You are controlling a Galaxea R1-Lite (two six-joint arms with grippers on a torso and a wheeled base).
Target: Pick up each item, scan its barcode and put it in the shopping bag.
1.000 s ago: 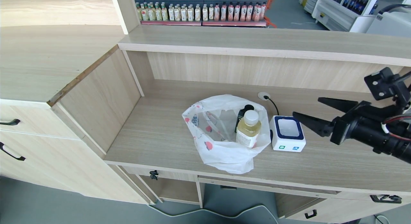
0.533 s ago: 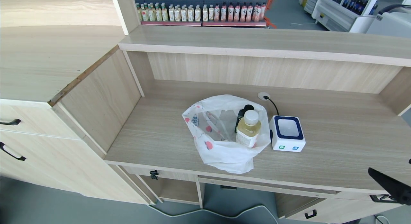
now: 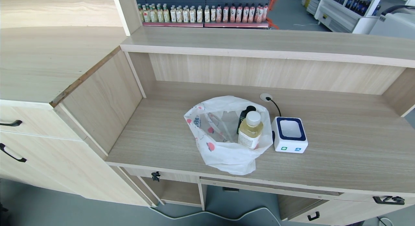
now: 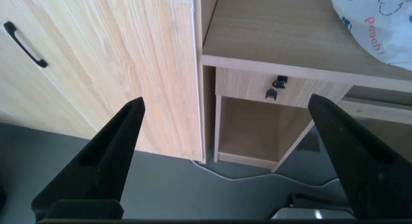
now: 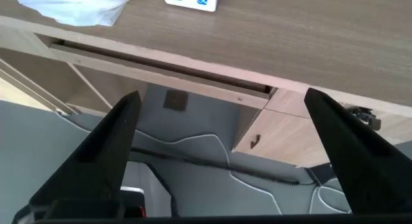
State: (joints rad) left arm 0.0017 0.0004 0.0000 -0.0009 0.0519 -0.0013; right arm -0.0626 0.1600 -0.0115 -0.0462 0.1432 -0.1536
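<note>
Left jaws and right jaws were both spread wide, gripping nothing, hanging low in front of the light wood-grain counter (image 3: 340,145). The pale-yellow juice bottle with a white cap (image 3: 250,130) stood in the white printed plastic shopping bag (image 3: 220,145), on its 3 o'clock side, with a dark bottle (image 3: 245,114) at its 11. My worry was that the floppy bag gives no support, so a nudge could tip it onto the white blue-rimmed scanner box (image 3: 289,134) just beside at 3 o'clock. The counter's lip would not block a straight reach up.

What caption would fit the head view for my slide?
A yellow bottle and a dark bottle stand in the shopping bag beside the scanner on the counter.
</note>
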